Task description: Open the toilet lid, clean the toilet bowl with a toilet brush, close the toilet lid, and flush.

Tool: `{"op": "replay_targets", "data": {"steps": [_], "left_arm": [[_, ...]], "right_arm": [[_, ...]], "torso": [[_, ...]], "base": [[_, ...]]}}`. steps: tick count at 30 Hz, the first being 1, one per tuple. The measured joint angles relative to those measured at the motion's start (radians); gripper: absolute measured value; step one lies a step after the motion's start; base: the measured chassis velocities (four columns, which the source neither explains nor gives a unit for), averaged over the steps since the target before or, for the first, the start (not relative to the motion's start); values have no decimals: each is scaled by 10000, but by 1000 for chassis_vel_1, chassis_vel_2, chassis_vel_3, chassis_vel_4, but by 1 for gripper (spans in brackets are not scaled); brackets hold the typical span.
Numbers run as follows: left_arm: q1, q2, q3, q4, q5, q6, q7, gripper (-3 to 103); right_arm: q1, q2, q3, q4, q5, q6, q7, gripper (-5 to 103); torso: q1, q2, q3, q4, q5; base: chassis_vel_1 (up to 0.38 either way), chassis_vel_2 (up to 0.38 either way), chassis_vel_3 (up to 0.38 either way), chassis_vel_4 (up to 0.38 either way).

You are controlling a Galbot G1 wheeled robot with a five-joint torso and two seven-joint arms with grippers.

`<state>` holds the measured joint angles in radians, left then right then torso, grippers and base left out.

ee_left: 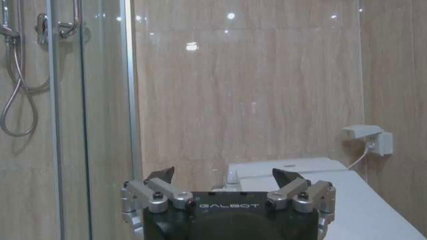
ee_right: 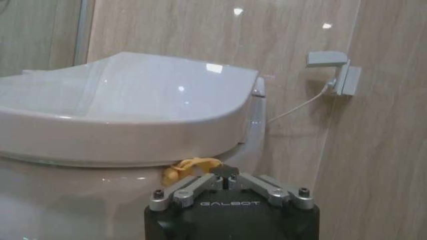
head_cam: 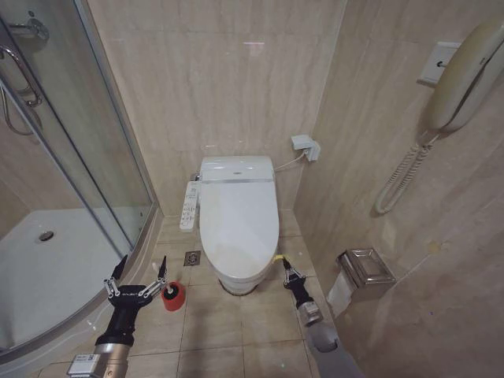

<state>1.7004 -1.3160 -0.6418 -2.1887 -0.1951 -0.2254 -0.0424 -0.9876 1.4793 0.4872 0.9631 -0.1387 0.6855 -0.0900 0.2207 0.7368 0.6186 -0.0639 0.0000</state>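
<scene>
— Any lettering you can read here?
— Yes, the word "GALBOT", in pale capitals on the black body of the left gripper (ee_left: 227, 186), just below its spread fingers, as the left wrist view shows it
— And on the other arm?
— The same "GALBOT" mark stands on the black housing of the right gripper (ee_right: 225, 176), under its fingers, which meet at the tips
— Anything on the side control panel (head_cam: 190, 206) beside the toilet?
— Rows of small buttons, but their markings are too small to read
</scene>
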Motion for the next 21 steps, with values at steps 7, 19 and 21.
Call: {"op": "replay_targets", "data": {"steps": [7,19,21], "left_arm": [[0,0,0,0,0,0,0,99],[0,0,0,0,0,0,0,99],[0,0,0,0,0,0,0,99]], "right_arm": [[-215,-64,-1,374,226,16,14,0],[-1511,-684,83,4262,2441,-1028,-450,0],[-1612,-884,184,5280,2811,-1394,-344,0]], "torso": [[0,0,0,1,1],[0,0,0,0,4],[0,-1,0,4,3]], "base": [[0,0,0,0],[0,0,0,0],[0,0,0,0]]}}
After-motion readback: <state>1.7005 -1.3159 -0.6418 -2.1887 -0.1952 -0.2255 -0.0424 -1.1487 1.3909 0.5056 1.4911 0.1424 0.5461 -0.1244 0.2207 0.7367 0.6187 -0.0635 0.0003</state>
